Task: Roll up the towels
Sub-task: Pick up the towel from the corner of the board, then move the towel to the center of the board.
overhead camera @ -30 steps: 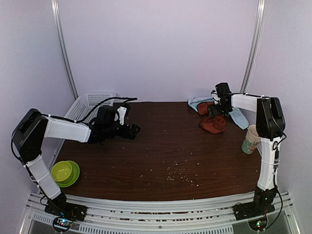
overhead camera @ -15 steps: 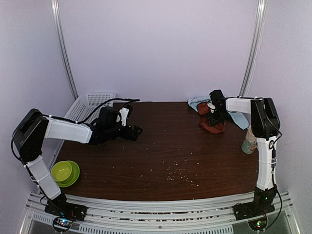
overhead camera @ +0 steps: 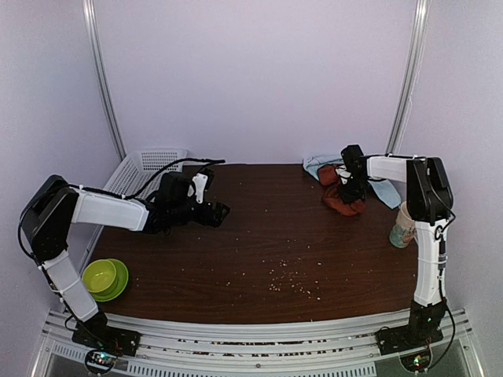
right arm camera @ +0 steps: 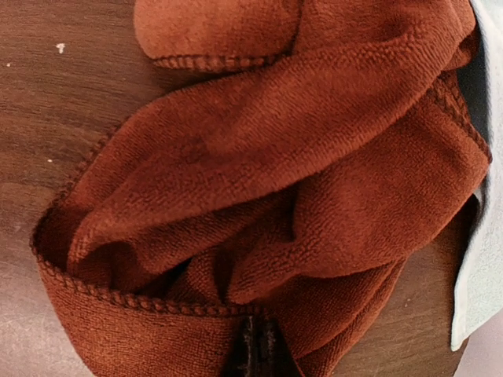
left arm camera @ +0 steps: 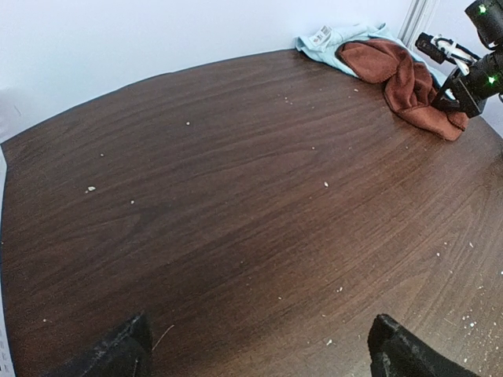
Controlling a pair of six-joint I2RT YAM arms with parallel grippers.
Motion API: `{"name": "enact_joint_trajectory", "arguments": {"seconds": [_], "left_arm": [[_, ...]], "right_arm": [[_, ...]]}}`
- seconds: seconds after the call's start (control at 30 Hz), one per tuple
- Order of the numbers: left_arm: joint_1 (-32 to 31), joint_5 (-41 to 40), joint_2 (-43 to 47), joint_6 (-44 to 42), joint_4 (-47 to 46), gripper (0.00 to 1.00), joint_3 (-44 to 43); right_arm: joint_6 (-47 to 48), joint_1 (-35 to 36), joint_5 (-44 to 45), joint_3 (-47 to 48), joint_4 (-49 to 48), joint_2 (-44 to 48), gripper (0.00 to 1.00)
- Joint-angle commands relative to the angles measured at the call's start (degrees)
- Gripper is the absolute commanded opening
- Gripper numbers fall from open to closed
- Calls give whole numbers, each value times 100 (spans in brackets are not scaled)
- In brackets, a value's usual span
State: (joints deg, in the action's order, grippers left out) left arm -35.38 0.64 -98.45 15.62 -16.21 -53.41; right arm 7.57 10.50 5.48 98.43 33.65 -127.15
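Hem of rust-red towel (right arm camera: 275, 181) pinched shut in right end effector (right arm camera: 255, 349); thin bite may slip on pull, or drag touching light-blue towel (right arm camera: 475, 275) along. Over tabletop (left arm camera: 196, 196), left end effector (left arm camera: 259, 349) gapes open.

The rust-red towel (right arm camera: 259, 157) runs past the top and bottom edges of the right wrist view, so its full outline cannot be traced; the right gripper (right arm camera: 255, 353) shows there only as a dark sliver at the bottom edge, closed into the cloth; the light-blue towel (right arm camera: 471, 267) is a mere strip cut by the right edge. From above, that gripper's tips are buried in the red folds; the right arm (overhead camera: 393, 166) covers part of the blue cloth and part of a cup (overhead camera: 403, 228) (its print too small to read). In the left wrist view the left gripper (left arm camera: 259, 357) shows only two finger ends at the bottom edge; the label (left arm camera: 318, 35) on the blue towel is illegible; the specks (overhead camera: 291, 281) on the table (overhead camera: 259, 236) are too small to identify.
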Motion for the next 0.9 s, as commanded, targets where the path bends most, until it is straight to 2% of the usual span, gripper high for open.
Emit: {"name": "enact_joint_trajectory", "arguments": {"seconds": [0.0, 0.37, 0.6, 0.7, 0.87], "left_arm": [[-35, 6, 57, 40, -190, 98, -82], [-32, 110, -30, 70, -66, 98, -520], [-33, 56, 232, 31, -58, 98, -473], [-33, -15, 354, -43, -87, 98, -423], [-31, 49, 337, -92, -140, 98, -413]], "right_arm": [[117, 10, -515, 225, 84, 607, 0], [694, 667, -906, 1279, 5, 1701, 0], [1098, 1453, -1730, 1944, 684, 2065, 0], [1312, 1811, -2204, 1867, 853, 2430, 0], [1376, 2054, -2874, 1103, 488, 3351, 0]]}}
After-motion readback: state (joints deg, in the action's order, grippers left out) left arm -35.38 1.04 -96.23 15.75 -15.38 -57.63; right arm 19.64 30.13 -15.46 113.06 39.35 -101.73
